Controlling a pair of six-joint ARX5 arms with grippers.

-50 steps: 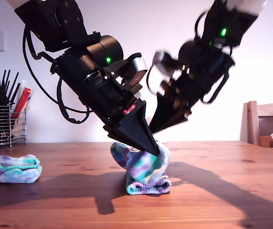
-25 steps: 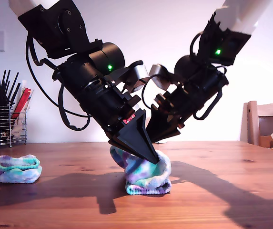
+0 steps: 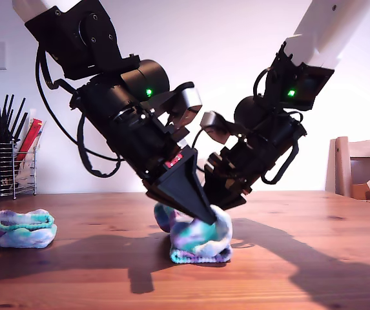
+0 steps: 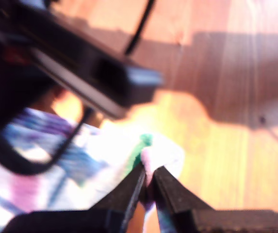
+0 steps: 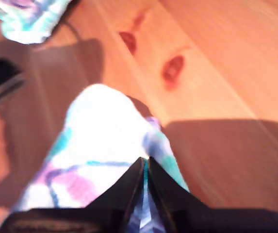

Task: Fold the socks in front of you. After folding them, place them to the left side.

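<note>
Two pincers (image 4: 147, 182) (image 5: 145, 170) pinch middle sock (image 3: 197, 239); folded sock (image 3: 22, 228) at exterior view's left.

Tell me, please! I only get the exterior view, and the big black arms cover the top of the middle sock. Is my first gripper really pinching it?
Observer: Yes. The first wrist view shows my first gripper with its jaws shut on a pale fold of the middle sock.
Operator: And my second gripper?
Observer: The second wrist view shows my second gripper with its jaws shut on a teal and purple bit of that sock.
Operator: Can that camera see anything else?
Observer: Yes. The other sock shows beyond, bundled on the wooden table, apart from the middle one.
</note>
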